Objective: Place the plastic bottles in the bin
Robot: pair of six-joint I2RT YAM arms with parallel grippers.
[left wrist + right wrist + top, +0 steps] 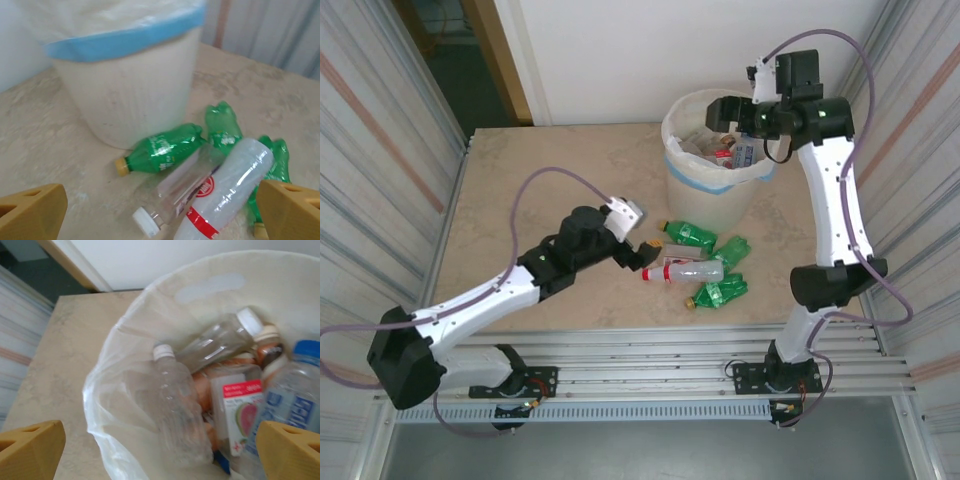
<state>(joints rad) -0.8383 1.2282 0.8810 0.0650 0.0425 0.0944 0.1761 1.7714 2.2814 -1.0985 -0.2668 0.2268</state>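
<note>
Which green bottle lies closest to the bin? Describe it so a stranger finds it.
Start at the cream-white bin with the blue band, far right on the table. Bottles lie heaped at its near side. Take the green bottle right by the bin's base, yellow cap pointing left; the other green ones lie farther from it.

Bin shared: top view overhead, left wrist low beside it, right wrist looking in.
</note>
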